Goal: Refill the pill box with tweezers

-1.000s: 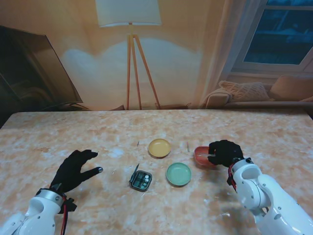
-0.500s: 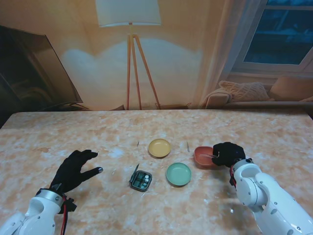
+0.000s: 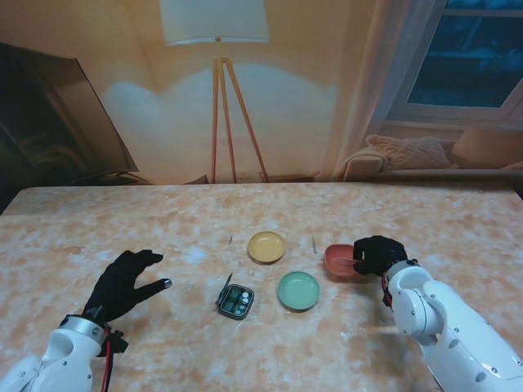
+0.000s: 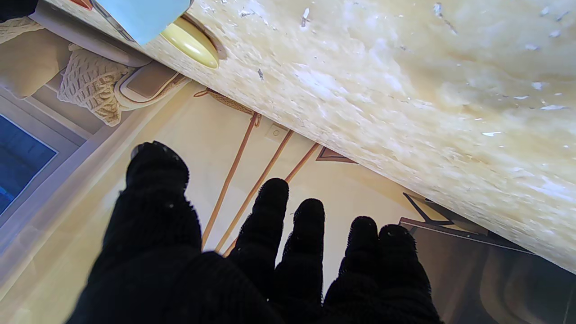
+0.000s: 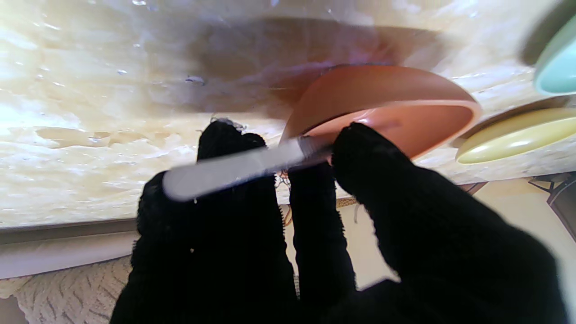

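Fingers (image 5: 360,153) pinch tweezers (image 5: 243,166) over red dish (image 3: 339,260); no writing legible

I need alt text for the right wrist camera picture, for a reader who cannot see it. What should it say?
The black-gloved right hand pinches metal tweezers, whose tip points into a red-orange dish on the marble table. Edges of a yellow dish and a green dish show beyond it; no pill is visible.
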Robot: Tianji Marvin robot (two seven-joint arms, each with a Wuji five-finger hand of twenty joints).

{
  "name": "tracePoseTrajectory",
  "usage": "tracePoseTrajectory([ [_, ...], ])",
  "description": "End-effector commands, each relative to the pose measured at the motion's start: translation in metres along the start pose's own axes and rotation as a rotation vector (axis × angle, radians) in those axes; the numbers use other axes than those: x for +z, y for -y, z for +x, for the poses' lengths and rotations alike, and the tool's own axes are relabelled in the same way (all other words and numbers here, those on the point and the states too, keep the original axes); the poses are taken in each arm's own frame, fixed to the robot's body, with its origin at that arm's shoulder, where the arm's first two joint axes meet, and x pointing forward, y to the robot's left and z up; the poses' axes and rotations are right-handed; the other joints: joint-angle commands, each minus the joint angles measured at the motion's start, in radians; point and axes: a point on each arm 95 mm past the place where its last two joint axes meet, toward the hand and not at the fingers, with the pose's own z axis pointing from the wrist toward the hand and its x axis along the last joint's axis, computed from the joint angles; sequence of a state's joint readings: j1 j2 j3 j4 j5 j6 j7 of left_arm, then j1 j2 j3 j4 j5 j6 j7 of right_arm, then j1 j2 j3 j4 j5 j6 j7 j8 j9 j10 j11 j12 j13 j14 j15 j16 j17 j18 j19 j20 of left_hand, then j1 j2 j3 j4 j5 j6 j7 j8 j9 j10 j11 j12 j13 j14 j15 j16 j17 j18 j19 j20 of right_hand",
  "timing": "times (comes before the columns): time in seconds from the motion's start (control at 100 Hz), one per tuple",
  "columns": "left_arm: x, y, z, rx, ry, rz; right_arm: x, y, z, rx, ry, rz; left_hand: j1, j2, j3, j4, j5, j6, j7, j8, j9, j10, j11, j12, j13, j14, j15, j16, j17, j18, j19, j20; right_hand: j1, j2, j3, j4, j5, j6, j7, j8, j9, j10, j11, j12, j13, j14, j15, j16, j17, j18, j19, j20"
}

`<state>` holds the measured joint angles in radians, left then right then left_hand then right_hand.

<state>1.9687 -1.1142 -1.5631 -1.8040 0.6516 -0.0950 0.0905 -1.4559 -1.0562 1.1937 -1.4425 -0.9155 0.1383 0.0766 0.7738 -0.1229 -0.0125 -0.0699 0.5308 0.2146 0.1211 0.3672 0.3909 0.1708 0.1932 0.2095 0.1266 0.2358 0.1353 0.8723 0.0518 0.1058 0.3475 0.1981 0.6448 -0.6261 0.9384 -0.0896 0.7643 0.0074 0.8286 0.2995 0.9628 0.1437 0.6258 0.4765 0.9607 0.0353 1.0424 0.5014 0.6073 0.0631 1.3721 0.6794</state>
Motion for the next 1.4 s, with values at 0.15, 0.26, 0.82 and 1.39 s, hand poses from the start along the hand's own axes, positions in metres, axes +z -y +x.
tracePoseTrajectory([
  [0.15,-0.001,-0.003,0.001,-0.003,-0.001,-0.014,0.002,0.0,0.005,-0.01,-0.009,0.022,0.003,0.033,-0.016,0.02,0.014,-0.018,0.008,-0.006,0.0,-0.022,0.006,-0.001,0.002,-0.025,0.007,0.023,0.003,-0.063,0.009,0.008,-0.046,0.038,0.002,0.041,-0.004,0.019,-0.153,0.055,-0.076,0.026,-0.058,0.012,-0.113,0.044,-0.056,0.053,-0.052,0.005,-0.061,-0.012],
  [0.26,-0.002,-0.003,0.0,-0.002,0.002,-0.017,0.002,-0.002,0.007,-0.008,-0.014,0.016,0.002,0.031,-0.017,0.019,0.012,-0.014,0.007,-0.006,0.0,-0.021,0.006,-0.001,0.001,-0.024,0.005,0.024,0.002,-0.061,0.009,0.008,-0.078,0.072,-0.014,0.052,-0.004,0.027,-0.253,0.092,-0.13,0.026,-0.103,-0.001,-0.205,0.067,-0.124,0.047,-0.133,0.055,-0.132,-0.023],
  [0.82,0.0,0.0,0.003,0.007,-0.049,-0.033,-0.018,-0.033,0.018,-0.013,-0.113,-0.033,-0.04,-0.052,-0.023,0.022,-0.025,-0.024,-0.004,-0.007,-0.01,-0.008,-0.005,-0.002,0.004,-0.009,-0.002,0.006,-0.002,-0.044,-0.004,0.001,-0.243,0.185,-0.228,0.047,-0.127,0.161,-0.636,0.052,-0.283,0.022,-0.401,-0.155,-0.427,0.05,-0.76,-0.207,-0.4,0.176,-0.628,-0.219],
  [1.39,0.013,-0.022,0.019,0.026,-0.183,-0.131,-0.037,-0.047,0.053,0.088,-0.307,-0.115,-0.081,-0.116,0.009,0.028,-0.142,-0.017,-0.055,-0.036,-0.054,0.013,-0.035,0.006,-0.016,0.019,0.002,0.011,0.002,-0.026,-0.022,-0.008,-0.323,0.216,-0.299,0.029,-0.204,0.204,-0.691,-0.023,-0.374,0.025,-0.488,-0.232,-0.506,0.023,-0.881,-0.307,-0.411,0.119,-0.824,-0.318],
])
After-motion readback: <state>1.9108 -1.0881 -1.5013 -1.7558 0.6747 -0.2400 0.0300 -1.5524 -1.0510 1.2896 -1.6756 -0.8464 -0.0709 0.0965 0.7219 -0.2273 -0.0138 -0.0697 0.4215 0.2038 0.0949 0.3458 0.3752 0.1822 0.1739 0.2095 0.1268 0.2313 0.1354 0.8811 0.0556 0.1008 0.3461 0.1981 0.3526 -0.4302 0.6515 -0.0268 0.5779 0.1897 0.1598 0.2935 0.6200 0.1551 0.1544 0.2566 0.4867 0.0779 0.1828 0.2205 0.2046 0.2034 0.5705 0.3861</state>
